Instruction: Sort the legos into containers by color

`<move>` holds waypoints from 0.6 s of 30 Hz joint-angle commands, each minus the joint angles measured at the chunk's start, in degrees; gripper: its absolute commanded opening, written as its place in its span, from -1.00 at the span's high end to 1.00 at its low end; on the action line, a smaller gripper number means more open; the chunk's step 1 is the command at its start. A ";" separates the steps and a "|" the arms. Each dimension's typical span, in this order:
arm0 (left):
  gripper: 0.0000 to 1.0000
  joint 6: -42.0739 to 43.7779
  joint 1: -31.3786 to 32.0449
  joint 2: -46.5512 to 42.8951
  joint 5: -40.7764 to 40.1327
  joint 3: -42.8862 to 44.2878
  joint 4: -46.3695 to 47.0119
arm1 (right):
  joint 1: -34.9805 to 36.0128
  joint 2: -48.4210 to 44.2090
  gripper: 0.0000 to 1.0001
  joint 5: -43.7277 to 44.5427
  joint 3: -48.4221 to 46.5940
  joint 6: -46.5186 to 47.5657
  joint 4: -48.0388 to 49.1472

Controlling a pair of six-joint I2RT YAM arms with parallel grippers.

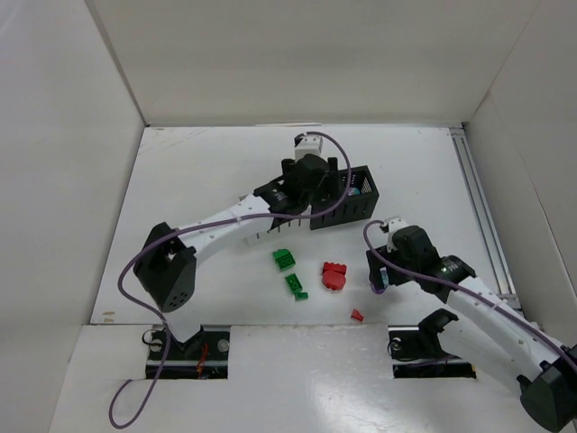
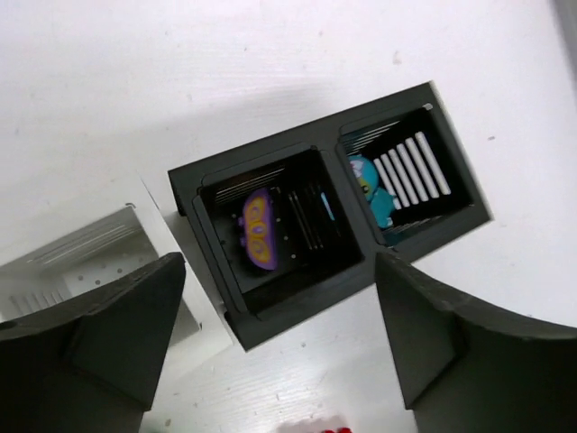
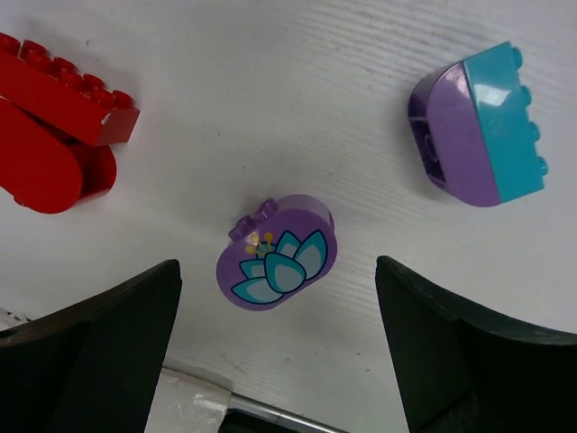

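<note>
The left arm stretches toward the tabletop's far edge, left gripper (image 2: 281, 311) spread above the black container (image 2: 261, 161) — a purple lego (image 2: 259, 230) in one cell, seemingly teal legos (image 2: 374, 194) in the other, the white container (image 2: 81, 248) just beside it. The right gripper (image 3: 281, 334), jaws spread, hangs over a purple flower lego (image 3: 275, 264).

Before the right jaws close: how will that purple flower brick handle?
Probably rigid and light: the purple flower brick looks like small moulded plastic. Its rounded, glossy edge may slip or twist in the jaws. Lying flat on the table, it should slide, not roll, if nudged.
</note>
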State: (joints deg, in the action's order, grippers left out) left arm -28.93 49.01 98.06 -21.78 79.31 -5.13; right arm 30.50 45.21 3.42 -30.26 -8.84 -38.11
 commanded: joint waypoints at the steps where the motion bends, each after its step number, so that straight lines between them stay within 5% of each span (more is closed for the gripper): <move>1: -0.70 1.95 -0.15 -8.40 1.47 -2.39 3.81 | 1.92 -0.04 -0.85 2.20 0.64 -6.70 2.07; 4: -1.00 2.65 0.64 -13.58 2.00 -6.25 4.33 | 2.63 -0.04 -0.82 2.20 3.27 -10.57 3.30; 11: -1.00 0.02 3.45 -25.19 4.02 -17.67 4.33 | 3.68 0.49 -0.76 2.73 8.46 -15.42 11.20; 18: -1.00 -4.56 3.98 -32.84 6.93 -27.97 4.86 | 4.21 3.39 -0.47 7.48 9.69 -18.49 14.55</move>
State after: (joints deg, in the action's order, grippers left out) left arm -31.16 52.42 67.94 -16.40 53.76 -1.61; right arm 33.80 47.99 7.99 -20.82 -24.73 -28.58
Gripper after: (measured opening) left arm 0.997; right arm 0.746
